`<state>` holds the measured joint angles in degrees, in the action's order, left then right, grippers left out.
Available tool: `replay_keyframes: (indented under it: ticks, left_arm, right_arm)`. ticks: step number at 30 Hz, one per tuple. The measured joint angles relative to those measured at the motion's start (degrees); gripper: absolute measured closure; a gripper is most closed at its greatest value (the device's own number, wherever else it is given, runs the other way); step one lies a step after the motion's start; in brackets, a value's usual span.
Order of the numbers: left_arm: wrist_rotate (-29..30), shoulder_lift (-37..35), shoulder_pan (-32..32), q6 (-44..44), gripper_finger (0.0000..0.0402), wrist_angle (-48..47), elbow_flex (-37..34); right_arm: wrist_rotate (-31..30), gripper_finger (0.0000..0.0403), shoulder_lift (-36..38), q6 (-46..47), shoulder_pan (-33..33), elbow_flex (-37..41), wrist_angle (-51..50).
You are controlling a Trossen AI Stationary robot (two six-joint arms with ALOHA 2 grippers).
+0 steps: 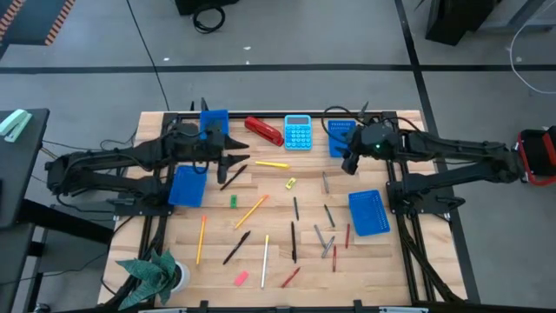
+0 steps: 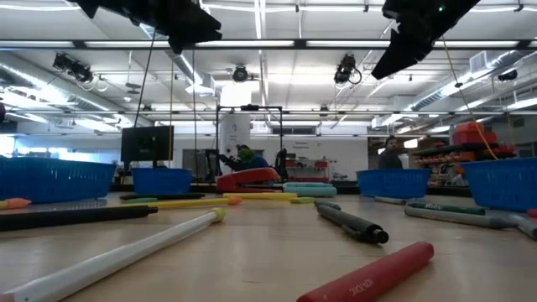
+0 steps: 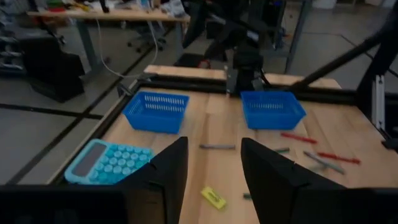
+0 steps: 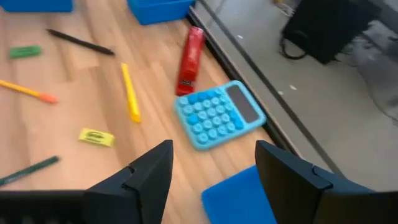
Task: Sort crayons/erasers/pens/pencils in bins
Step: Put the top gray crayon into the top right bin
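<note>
Four blue bins [image 1: 214,121], three erasers [image 1: 291,183], one calculator [image 1: 298,132], one stapler [image 1: 263,130]

We see four blue bins [image 1: 368,213] ringing the light-blue calculator [image 1: 298,132]: two left of it, two right. Nearer us than the calculator, pencils [image 1: 251,211], black pens [image 1: 235,248], red and grey crayons [image 1: 325,238] and yellow [image 1: 290,183], green [image 1: 233,201] and pink erasers [image 1: 241,278] lie flat, scattered.

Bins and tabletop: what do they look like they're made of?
The bins look like moulded blue plastic, slightly glossy, going by the perforated grid walls. The tabletop looks like light wood in joined planks with a smooth finish, going by its visible grain and seams.
</note>
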<state>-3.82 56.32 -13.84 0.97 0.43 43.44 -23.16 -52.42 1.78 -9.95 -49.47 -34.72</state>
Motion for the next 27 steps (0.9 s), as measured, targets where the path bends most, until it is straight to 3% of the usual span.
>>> replay_keyframes:
  ticks: [6,10,15,20,27]
  left_arm:
    - [-0.1,3.6,1.2,2.7,0.0269,8.6,0.0]
    - [0.0,4.4,1.3,2.7,0.0284,8.8,-0.3]
    - [-0.1,4.4,0.7,2.4,0.0297,15.3,-4.4]
    - [0.1,4.4,-1.1,-0.4,0.0305,25.6,-9.6]
    - [0.0,4.5,-1.8,-1.8,0.0306,25.9,-11.0]
  right_arm:
    - [-0.5,0.0169,-0.3,5.2,1.5,0.0,-0.4]
    - [-1.7,0.0169,-0.5,9.8,2.0,0.0,-1.0]
    - [-0.2,0.0169,-1.9,14.0,0.4,0.0,-6.9]
    - [6.0,0.0170,-5.0,16.8,-2.5,0.0,-10.2]
    - [13.4,0.0170,-14.4,25.9,-3.8,0.0,-11.7]
